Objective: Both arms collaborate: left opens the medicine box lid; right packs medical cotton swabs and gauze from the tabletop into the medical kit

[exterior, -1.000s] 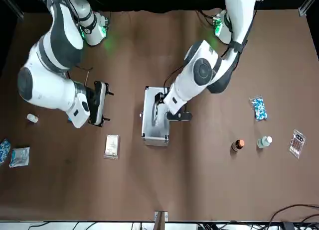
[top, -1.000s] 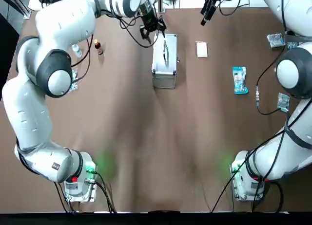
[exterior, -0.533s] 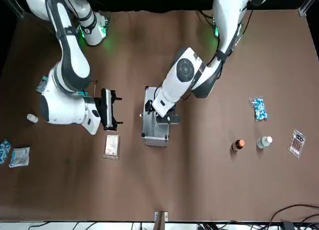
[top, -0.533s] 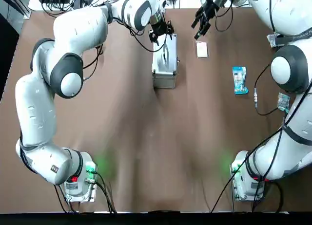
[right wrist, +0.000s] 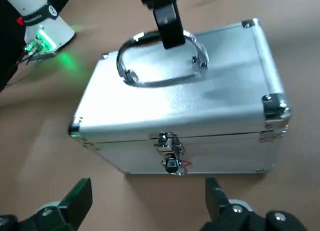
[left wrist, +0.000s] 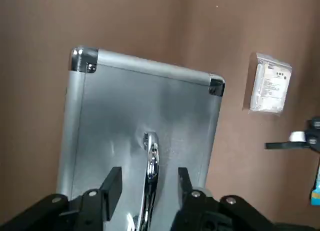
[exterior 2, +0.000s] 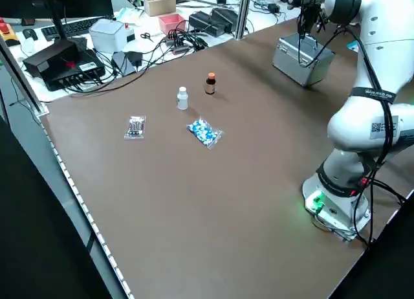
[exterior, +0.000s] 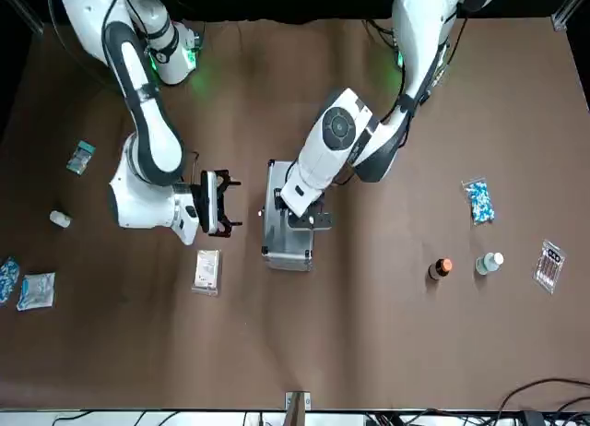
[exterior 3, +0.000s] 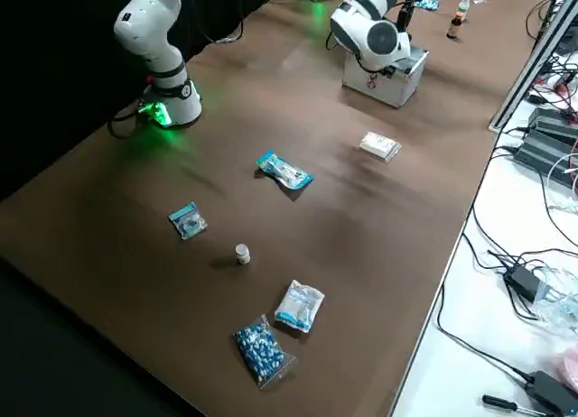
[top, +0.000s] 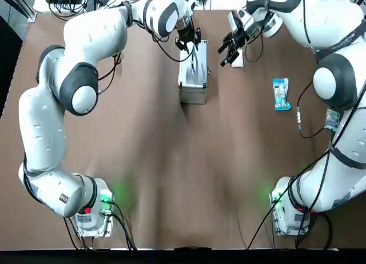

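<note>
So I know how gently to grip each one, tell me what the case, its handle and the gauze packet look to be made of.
Case: brushed silver metal, likely aluminium, from its soft sheen and bright corner caps.
Handle: polished metal, perhaps chromed, given its mirror-like highlights.
Gauze packet: clear glossy plastic, its see-through edge showing around printed white contents, perhaps paper-wrapped.

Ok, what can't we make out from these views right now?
- Inside of the medical kit: hidden in every view by the closed lid.
- Contact between left claw and handle: fingers flank it in the left wrist view, but their lower parts and the handle's end are cut off by the bottom edge.
- Fine print on the gauze: too small, left wrist view.
- Most of the swab packet: cut by the left wrist view's edge.
</note>
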Robot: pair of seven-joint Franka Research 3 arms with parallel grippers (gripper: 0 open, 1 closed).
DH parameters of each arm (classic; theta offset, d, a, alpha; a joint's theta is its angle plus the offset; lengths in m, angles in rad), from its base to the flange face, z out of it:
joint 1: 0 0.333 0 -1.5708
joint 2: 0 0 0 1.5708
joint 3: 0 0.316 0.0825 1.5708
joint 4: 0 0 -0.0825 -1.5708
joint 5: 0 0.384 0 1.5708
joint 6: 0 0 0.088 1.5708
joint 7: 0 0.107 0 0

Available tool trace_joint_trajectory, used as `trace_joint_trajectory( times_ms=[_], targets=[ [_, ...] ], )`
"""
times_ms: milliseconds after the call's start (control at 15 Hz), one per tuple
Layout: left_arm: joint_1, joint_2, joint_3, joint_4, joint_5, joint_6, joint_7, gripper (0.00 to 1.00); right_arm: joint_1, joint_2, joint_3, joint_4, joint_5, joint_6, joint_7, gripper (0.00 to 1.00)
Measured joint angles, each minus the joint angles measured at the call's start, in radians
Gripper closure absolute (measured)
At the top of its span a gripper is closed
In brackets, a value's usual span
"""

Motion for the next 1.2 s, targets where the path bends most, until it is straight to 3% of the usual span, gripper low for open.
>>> trace_joint_trajectory(
  times_ms=[333,600,733,1133,1200],
  targets=[
    [-0.008,0.006,0.0,0.0,0.004,-0.005,0.0,0.52,0.052,0.041,0.001,-0.035,0.09,0.102,-0.102,0.01],
    [-0.011,0.013,0.0,0.0,0.004,-0.035,0.0,0.64,0.085,0.079,0.001,-0.044,0.166,0.139,-0.175,0.04],
    [-0.011,0.014,0.0,0.001,0.005,-0.057,0.003,0.84,0.089,0.085,0.001,-0.045,0.169,0.139,-0.186,0.08],
    [-0.013,0.016,0.0,0.008,0.008,-0.065,0.018,0.86,0.112,0.085,-0.002,-0.048,0.194,0.148,-0.192,0.17],
    [-0.013,0.016,0.0,0.009,0.008,-0.067,0.018,0.86,0.112,0.085,-0.003,-0.048,0.198,0.155,-0.193,0.23]
  ],
)
